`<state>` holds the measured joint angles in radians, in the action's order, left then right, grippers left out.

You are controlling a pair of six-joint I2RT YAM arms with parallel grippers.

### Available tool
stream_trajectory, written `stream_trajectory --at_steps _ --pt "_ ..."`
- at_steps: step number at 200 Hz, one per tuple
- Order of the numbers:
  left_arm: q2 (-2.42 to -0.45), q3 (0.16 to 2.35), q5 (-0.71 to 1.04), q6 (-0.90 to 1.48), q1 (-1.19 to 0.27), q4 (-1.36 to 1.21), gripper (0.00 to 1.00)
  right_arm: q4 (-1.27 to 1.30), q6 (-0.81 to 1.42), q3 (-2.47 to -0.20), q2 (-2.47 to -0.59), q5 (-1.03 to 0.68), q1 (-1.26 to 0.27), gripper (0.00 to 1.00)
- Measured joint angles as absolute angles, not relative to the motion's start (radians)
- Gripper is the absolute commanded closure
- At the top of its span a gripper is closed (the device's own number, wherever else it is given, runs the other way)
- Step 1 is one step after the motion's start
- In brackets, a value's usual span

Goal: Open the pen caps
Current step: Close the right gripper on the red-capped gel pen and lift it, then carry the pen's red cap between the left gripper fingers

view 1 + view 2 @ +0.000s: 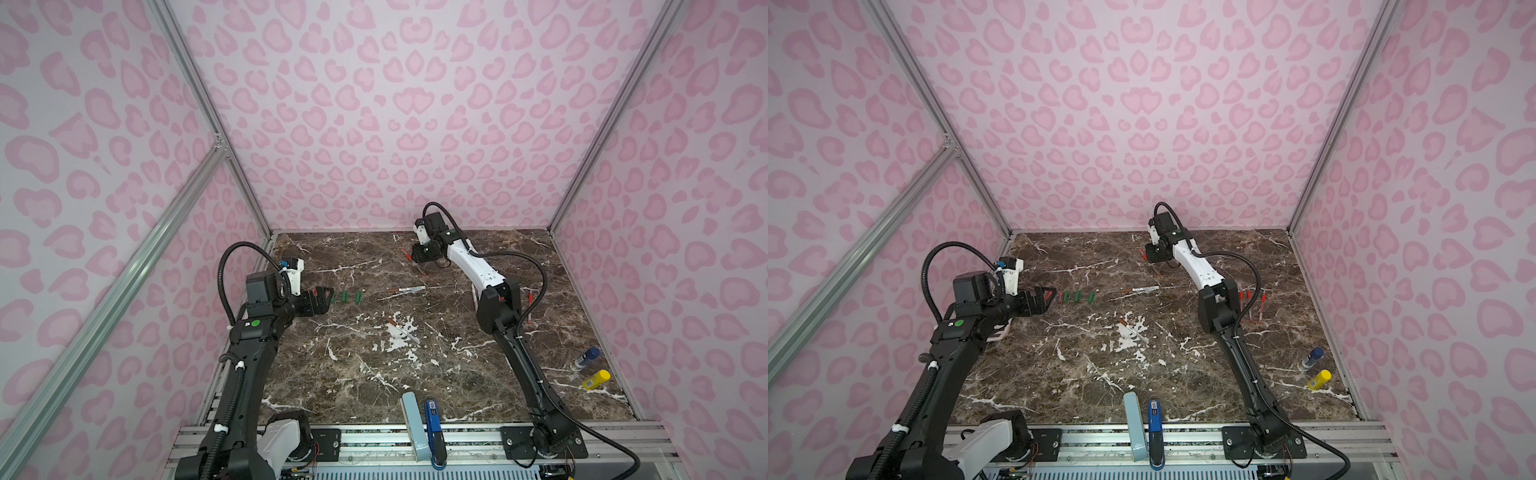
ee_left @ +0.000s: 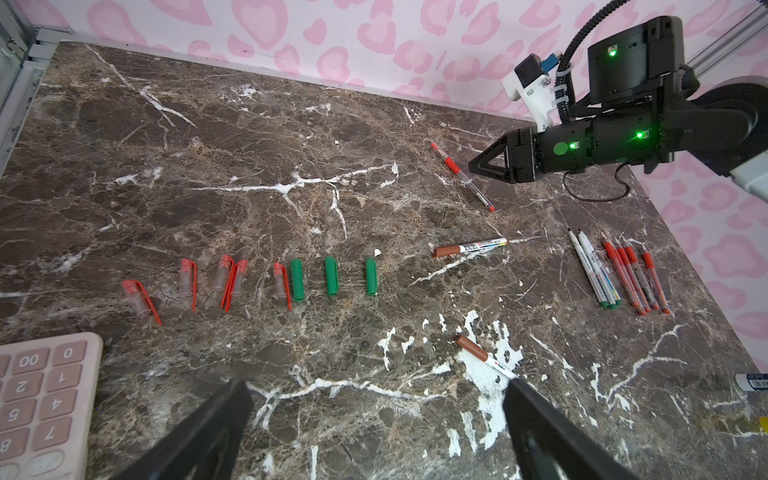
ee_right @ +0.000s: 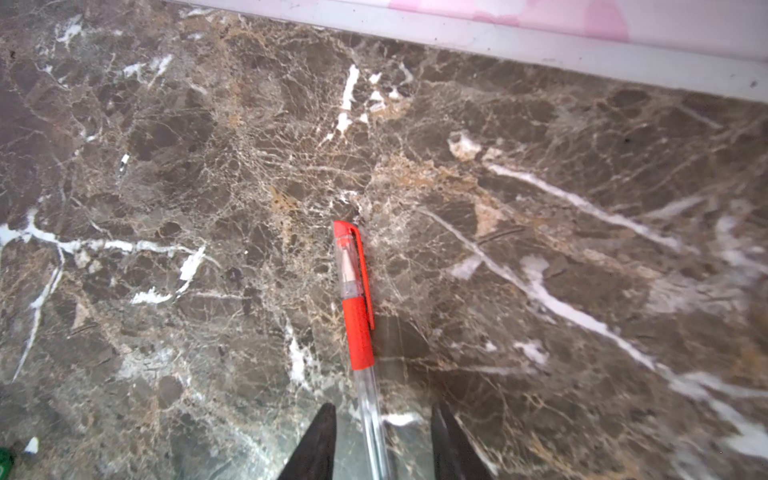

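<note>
A clear-barrelled red pen [image 3: 358, 332] lies on the marble near the back wall with its red-clipped cap [image 3: 347, 266] on. My right gripper [image 3: 384, 409] is open and straddles the clear barrel, with a gap on each side. In the left wrist view that gripper [image 2: 478, 166] hovers beside the same pen [image 2: 461, 174]. Two white markers [image 2: 478, 246] [image 2: 494, 365] keep their brown caps [image 2: 446, 251] [image 2: 471, 348]. Several loose red caps [image 2: 189, 278] and three green caps [image 2: 331, 275] lie in a row. My left gripper [image 2: 376, 384] is wide open and empty above the near marker.
Uncapped pens and markers [image 2: 615, 274] lie in a row at the right. A pink calculator [image 2: 37, 395] sits beside my left gripper. A pale blue bar [image 1: 413, 424] and a blue stapler-like object [image 1: 434, 432] rest on the front edge. Blue [image 1: 587, 357] and yellow [image 1: 596, 379] tubes lie far right.
</note>
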<state>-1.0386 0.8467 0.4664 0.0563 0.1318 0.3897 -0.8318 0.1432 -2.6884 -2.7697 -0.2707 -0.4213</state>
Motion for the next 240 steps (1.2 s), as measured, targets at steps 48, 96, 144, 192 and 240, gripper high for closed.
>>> stream_trajectory --at_steps 48,96,144,192,240 --pt "-1.039 0.847 0.466 0.056 0.132 0.389 0.02 -0.831 0.136 -2.688 -2.786 -0.269 -0.437 0.69" --pt "-1.034 0.847 0.466 0.056 0.132 0.39 0.02 -0.847 0.111 -2.689 -2.802 -0.22 -0.447 0.81" --pt "-1.029 0.847 0.466 0.056 0.132 0.39 0.02 -0.849 0.079 -2.666 -2.79 -0.137 -0.451 0.96" --pt "-1.021 0.846 0.467 0.056 0.132 0.39 0.02 -0.873 0.064 -2.432 -2.645 -0.06 -0.422 0.99" --pt "-1.018 0.846 0.472 0.057 0.132 0.389 0.02 -0.669 0.096 -1.796 -2.285 -0.027 -0.42 0.98"
